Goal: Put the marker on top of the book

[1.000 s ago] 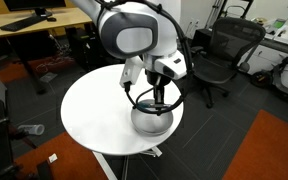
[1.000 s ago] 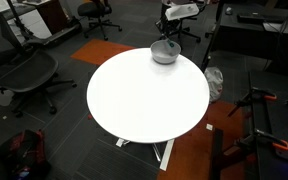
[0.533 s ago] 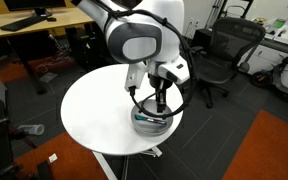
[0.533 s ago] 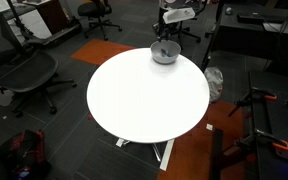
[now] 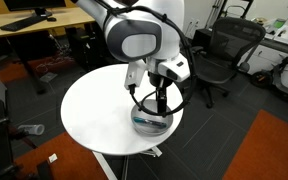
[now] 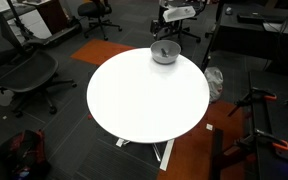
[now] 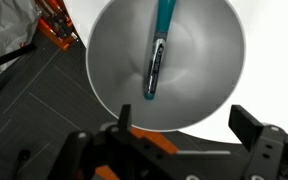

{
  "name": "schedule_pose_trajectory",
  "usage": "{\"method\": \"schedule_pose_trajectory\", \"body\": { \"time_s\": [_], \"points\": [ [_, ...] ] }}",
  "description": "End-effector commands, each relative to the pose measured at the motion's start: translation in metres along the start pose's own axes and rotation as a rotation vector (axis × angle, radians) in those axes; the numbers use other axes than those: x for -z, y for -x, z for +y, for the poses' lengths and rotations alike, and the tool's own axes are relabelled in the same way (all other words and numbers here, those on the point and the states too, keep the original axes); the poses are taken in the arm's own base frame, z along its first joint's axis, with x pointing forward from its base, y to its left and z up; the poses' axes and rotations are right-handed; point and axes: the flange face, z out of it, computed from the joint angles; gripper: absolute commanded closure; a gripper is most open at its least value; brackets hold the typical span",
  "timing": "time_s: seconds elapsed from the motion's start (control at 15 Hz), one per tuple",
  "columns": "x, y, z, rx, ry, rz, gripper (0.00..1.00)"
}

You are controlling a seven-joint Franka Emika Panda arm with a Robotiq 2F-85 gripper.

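Note:
The marker (image 7: 156,55), slim and dark teal, lies loose inside the grey bowl (image 7: 209,70), slanting along its inner wall with its tip near the middle. My gripper (image 7: 187,125) hangs open just above the bowl, one finger on each side, nothing between them. In both exterior views the bowl (image 5: 152,122) (image 6: 165,54) sits near the edge of the round white table (image 5: 94,110) (image 6: 144,100), with the gripper (image 5: 160,106) hanging above it. The marker itself is small but visible there. The book is out of view.
Black office chairs (image 5: 219,50) (image 6: 24,70) stand around the table. A desk with a monitor (image 5: 29,20) is at the back. Orange carpet patches (image 5: 269,150) lie on the floor. The bowl stands close to the table's rim.
The jaws have gone from shut to wide open, and the marker now lies free in the bowl. The arm hardly moved.

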Motion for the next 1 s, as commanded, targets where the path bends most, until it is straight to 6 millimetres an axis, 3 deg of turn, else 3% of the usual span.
{"method": "schedule_pose_trajectory", "body": {
  "time_s": [0.0, 0.93],
  "points": [
    [0.034, 0.021, 0.003, 0.022, -0.021, -0.004, 0.0],
    [0.144, 0.142, 0.006, 0.271, 0.031, -0.029, 0.0]
  ]
}}
